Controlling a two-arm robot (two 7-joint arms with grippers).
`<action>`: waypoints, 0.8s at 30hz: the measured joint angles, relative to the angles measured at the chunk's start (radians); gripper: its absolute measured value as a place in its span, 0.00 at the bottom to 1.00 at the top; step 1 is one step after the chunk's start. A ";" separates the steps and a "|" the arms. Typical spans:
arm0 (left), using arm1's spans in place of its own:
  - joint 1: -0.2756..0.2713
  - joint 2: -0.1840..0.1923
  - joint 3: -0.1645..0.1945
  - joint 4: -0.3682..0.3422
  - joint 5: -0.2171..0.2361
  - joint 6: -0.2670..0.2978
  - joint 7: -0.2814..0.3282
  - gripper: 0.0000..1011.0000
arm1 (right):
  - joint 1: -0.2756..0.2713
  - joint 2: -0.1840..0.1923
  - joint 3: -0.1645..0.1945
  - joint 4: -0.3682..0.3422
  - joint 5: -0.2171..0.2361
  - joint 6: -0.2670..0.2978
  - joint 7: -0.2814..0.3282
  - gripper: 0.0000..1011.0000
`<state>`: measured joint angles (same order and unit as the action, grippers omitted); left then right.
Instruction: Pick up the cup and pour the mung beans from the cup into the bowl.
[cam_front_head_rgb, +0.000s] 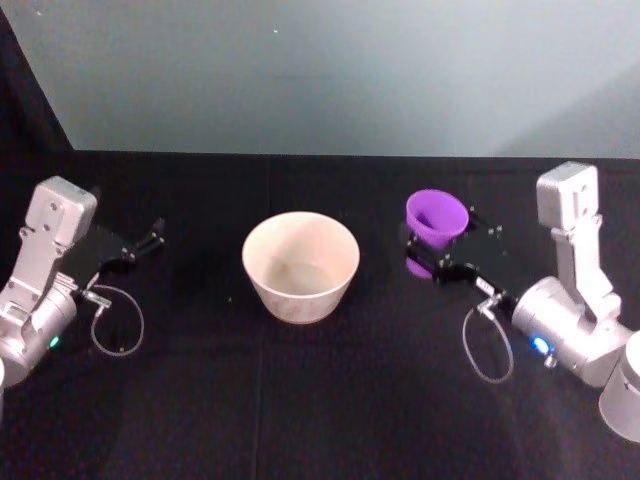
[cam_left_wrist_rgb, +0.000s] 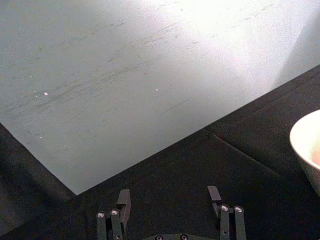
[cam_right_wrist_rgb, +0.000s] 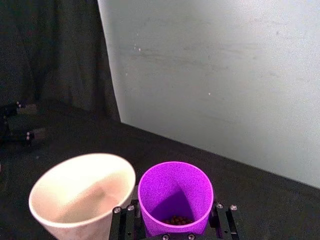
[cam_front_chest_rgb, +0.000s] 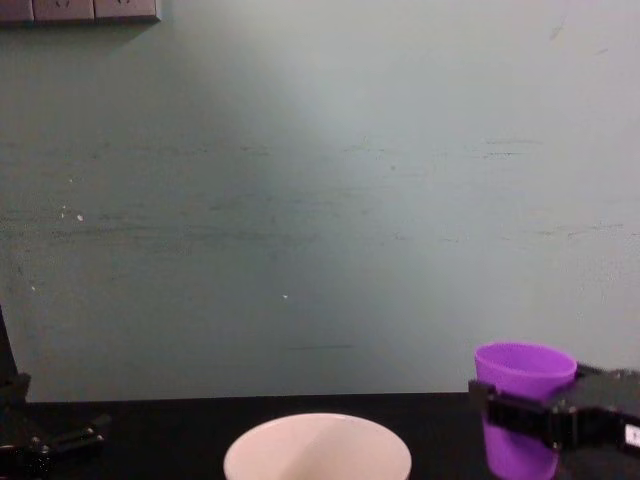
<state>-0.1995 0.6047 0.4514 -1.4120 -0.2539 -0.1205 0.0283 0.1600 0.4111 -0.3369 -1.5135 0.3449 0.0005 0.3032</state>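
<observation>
The cup (cam_right_wrist_rgb: 175, 192): bright purple, tapered, few beans (cam_right_wrist_rgb: 176, 219) inside.

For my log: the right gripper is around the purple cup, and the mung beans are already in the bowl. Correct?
The right gripper is around the cup, but the mung beans lie in it, not the bowl: see the right wrist view.

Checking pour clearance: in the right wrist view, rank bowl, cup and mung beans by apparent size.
Largest: bowl.
Then cup, held in the right gripper.
Smallest: mung beans, a small cluster inside it.
</observation>
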 joint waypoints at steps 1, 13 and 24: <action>0.000 0.000 0.000 0.000 0.000 0.000 0.000 0.99 | 0.001 0.000 0.007 -0.013 0.000 0.011 -0.001 0.72; 0.000 0.000 0.000 0.000 0.000 0.000 0.000 0.99 | -0.008 -0.018 0.043 -0.055 -0.001 0.038 -0.002 0.72; 0.000 0.000 0.000 0.000 0.000 0.000 0.000 0.99 | -0.006 -0.014 0.037 -0.054 -0.001 0.038 -0.003 0.72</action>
<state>-0.1995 0.6047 0.4514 -1.4119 -0.2539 -0.1205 0.0283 0.1535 0.3972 -0.2995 -1.5680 0.3435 0.0386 0.3005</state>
